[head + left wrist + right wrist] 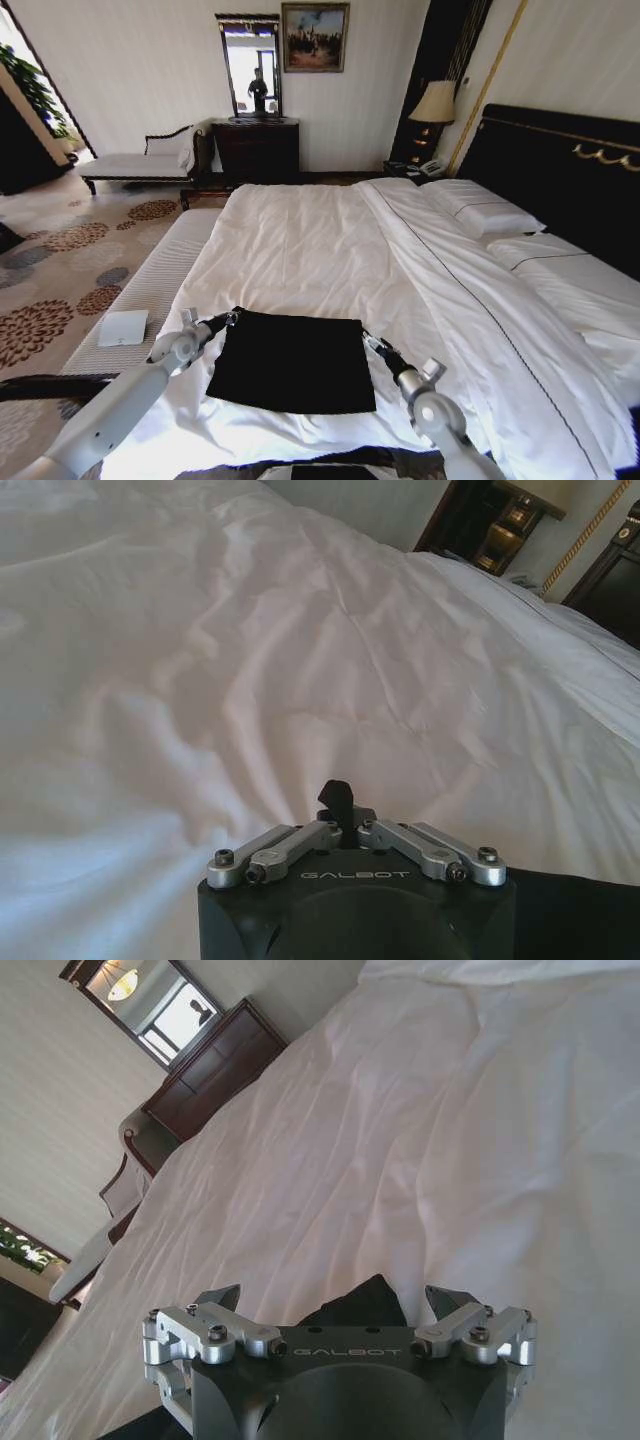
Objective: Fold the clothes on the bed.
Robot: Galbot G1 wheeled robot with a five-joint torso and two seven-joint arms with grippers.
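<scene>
The clothes (290,362) lie as a black folded rectangle on the near part of the bed (300,240), with no lettering showing. At the cloth's far left corner my left gripper (232,318) is shut; in the left wrist view a small tuft of black cloth (337,796) sticks up from its closed fingers (340,822). My right gripper (371,343) is at the far right corner. In the right wrist view it (332,1302) stands open, with the black cloth's corner (362,1302) lying between its spread fingertips (220,1298).
White pillows (485,215) and a dark headboard (560,170) are on the right. A pale ribbed bench (150,290) with a white card (122,328) runs along the bed's left side. A chaise (140,160), dresser (255,150) and lamp (435,105) stand at the far wall.
</scene>
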